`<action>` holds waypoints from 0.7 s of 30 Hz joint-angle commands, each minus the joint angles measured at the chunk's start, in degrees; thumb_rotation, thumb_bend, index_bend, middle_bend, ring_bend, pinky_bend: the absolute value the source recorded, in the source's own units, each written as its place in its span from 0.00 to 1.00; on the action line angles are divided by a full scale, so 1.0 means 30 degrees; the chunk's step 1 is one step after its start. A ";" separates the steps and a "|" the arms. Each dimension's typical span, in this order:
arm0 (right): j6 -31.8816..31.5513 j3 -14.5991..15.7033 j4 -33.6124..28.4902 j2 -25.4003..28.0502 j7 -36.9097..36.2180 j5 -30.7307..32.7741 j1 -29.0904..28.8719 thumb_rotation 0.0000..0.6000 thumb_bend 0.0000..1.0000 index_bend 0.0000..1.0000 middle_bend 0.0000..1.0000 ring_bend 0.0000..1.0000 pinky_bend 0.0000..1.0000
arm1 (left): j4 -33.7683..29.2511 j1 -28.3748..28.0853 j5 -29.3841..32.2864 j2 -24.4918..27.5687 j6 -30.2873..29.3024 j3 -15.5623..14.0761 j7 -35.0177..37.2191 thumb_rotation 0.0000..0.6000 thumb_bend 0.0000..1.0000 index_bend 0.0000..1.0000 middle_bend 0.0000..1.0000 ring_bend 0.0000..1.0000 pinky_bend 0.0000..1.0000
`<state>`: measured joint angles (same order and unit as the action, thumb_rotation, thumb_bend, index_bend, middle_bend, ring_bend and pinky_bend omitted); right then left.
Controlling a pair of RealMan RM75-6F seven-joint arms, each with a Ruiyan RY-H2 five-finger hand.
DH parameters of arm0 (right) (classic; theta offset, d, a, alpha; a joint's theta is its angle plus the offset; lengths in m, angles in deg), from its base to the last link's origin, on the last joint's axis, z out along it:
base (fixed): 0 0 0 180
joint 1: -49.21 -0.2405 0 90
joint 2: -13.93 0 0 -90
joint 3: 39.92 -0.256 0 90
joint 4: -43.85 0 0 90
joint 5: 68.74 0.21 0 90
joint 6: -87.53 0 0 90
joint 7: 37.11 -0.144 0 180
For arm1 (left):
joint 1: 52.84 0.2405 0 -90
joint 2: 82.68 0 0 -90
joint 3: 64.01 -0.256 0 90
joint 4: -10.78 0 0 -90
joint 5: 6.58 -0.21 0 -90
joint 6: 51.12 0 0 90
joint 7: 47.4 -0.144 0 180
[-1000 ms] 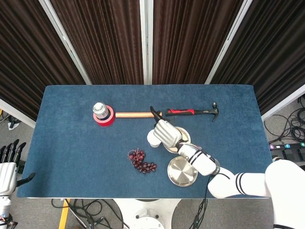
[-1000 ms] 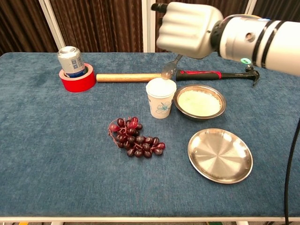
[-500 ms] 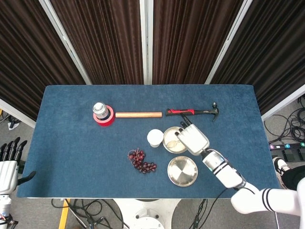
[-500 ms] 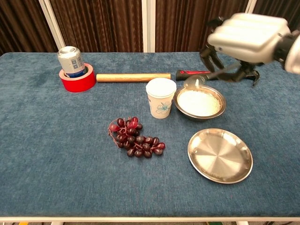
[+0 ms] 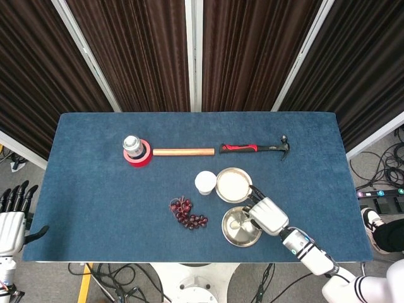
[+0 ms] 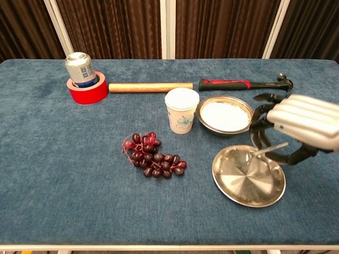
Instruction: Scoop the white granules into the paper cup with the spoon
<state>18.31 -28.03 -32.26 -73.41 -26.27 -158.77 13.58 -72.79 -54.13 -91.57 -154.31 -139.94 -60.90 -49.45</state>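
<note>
table cloth (image 6: 63, 174) was deep blue. paper cup (image 6: 181, 110) white w/ a pale blue flower print. granules (image 6: 225, 116) white, in a silver bowl (image 6: 243, 104); empty plate (image 6: 248, 177) also silver, spoon (image 6: 266, 152) silver too. grapes (image 6: 153, 156) dark red-purple. tape roll (image 6: 87, 89) red, can (image 6: 79, 69) silver w/ blue marks. hammer (image 6: 241, 84) red & black grip; wooden rod (image 6: 150, 87) light tan. right hand (image 6: 299, 128) pale grey w/ black fingers. curtains (image 5: 139, 50) dark brown.
</note>
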 commanded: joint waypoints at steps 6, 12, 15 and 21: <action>0.0118 -0.0224 0.0954 -0.0981 0.0025 -0.0930 0.0804 1.00 0.31 0.38 0.41 0.12 0.00 | -0.0038 0.0078 0.0058 0.0014 -0.0084 -0.0019 0.0050 1.00 0.10 0.14 0.10 0.05 0.04; -0.1357 -0.0897 -0.0382 0.0672 0.0473 -0.0483 0.1909 1.00 0.31 0.27 0.33 0.09 0.00 | -0.0075 0.0094 0.0117 0.0017 -0.0042 -0.0037 0.0081 1.00 0.10 0.14 0.10 0.05 0.04; -0.2725 -0.1477 -0.1424 0.2120 0.0517 0.0458 0.2991 1.00 0.31 0.25 0.31 0.09 0.00 | -0.0013 0.0053 0.0099 -0.0009 0.0013 -0.0039 0.0117 1.00 0.10 0.14 0.10 0.05 0.04; -0.5408 -0.2284 -0.3680 0.5042 0.0131 0.2426 0.5528 1.00 0.31 0.12 0.18 0.02 0.00 | 0.0024 -0.0120 0.0039 -0.0099 0.0137 0.0019 0.0017 1.00 0.10 0.14 0.10 0.05 0.04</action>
<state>4.92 -33.64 -40.51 -61.32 -25.30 -153.91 27.30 -72.71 -54.47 -91.43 -154.59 -139.55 -60.86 -49.37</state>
